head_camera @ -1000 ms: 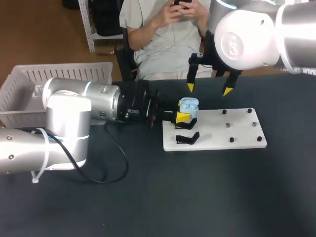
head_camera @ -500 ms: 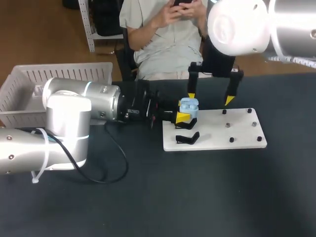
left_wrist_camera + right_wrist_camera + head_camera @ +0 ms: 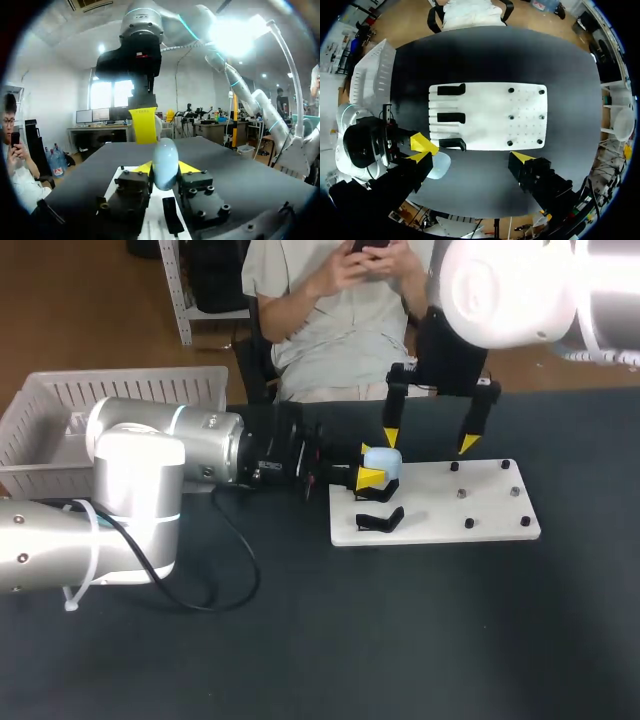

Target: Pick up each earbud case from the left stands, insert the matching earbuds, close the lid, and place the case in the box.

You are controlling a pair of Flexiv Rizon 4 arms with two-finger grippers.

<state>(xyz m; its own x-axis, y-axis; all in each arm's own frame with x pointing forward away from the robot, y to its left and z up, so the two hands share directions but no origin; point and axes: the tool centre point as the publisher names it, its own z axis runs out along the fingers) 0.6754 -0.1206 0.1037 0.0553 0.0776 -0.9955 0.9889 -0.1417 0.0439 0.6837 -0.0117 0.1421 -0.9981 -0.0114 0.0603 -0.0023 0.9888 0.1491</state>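
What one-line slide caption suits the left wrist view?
Left tool grips the light blue earbud case; right tool hangs open just beyond it.

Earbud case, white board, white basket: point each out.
earbud case [image 3: 382,459], head view, on its rounded top surface.
white board [image 3: 440,512], head view, on its bare middle area.
white basket [image 3: 140,390], head view, on its slatted back wall.

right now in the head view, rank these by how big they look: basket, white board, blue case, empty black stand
1. basket
2. white board
3. blue case and empty black stand: they look about alike
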